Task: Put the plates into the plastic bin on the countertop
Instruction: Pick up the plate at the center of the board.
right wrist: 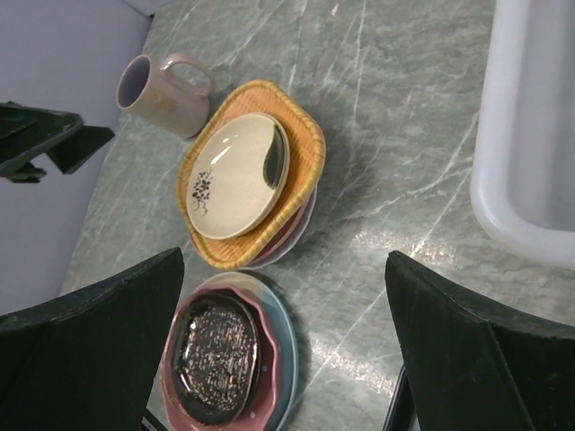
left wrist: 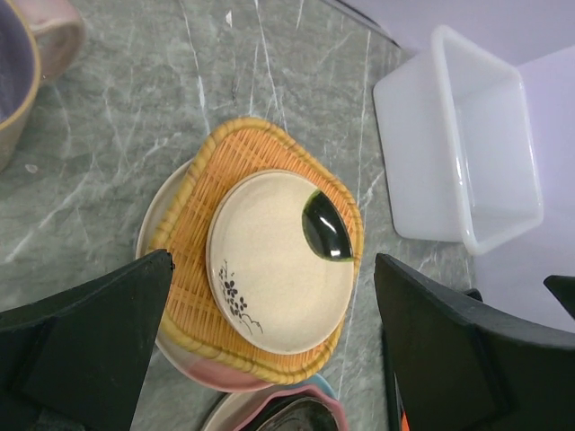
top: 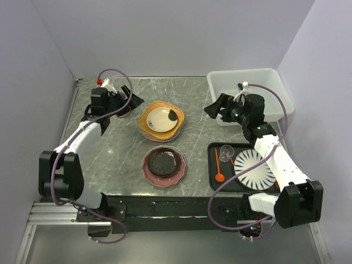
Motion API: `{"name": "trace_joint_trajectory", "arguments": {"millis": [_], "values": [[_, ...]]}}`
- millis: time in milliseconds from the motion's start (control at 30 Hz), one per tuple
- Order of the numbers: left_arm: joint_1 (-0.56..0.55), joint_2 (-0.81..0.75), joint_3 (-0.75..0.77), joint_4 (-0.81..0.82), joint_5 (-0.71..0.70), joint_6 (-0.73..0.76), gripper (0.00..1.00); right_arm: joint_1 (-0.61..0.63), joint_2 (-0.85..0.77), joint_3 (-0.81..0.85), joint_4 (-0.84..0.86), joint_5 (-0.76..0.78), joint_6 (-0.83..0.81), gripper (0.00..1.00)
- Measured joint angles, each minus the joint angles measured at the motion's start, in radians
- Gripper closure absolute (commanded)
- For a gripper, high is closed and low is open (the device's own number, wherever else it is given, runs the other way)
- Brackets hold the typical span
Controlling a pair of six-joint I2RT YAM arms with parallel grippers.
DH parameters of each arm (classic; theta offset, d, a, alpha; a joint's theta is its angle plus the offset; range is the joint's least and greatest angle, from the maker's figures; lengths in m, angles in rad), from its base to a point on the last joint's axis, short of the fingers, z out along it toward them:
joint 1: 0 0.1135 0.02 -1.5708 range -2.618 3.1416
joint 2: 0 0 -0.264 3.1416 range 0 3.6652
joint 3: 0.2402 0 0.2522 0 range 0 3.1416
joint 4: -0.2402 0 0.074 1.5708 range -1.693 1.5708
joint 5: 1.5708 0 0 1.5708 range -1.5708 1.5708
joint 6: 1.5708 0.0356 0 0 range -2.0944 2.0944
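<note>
1. The mug (right wrist: 162,90) stands at 10 o'clock of the main stack, close to your left gripper (left wrist: 271,259), whose jaws are spread wide and hold nothing.
2. At 4 o'clock on the countertop (top: 198,115), a black tray (top: 212,162) carries a striped plate (top: 256,169), a glass (top: 225,152) and an orange spoon (top: 220,176).
3. Your right gripper (right wrist: 286,259) is also wide and bare, hovering at the left edge of the plastic bin (top: 242,73) at 1 o'clock.
4. The cream plate (top: 163,117) tops the orange plate (left wrist: 193,206) mid-table. At its 6 o'clock, the black speckled plate (top: 164,163) sits on a pink plate (top: 146,165).
5. The surface is grey-green marble-look, with pale lilac walls around it.
6. You cannot count the plates under the orange one, since only their rims show.
</note>
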Motion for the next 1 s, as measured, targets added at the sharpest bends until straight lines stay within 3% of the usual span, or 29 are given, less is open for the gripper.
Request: {"name": "trace_joint_trajectory", "arguments": {"millis": [367,733,1000], "values": [[-0.039,0.078,0.022,-0.047,0.020,0.015,0.01,0.058,0.136,0.082,0.014,-0.071,0.023,0.01],[-0.050,0.067,0.022,-0.083,0.007,0.059,0.01,0.205,0.415,0.285,0.009,-0.098,0.035,0.22],[-0.050,0.039,0.024,-0.107,0.003,0.072,0.01,0.241,0.611,0.460,-0.052,-0.089,0.042,0.26]]}}
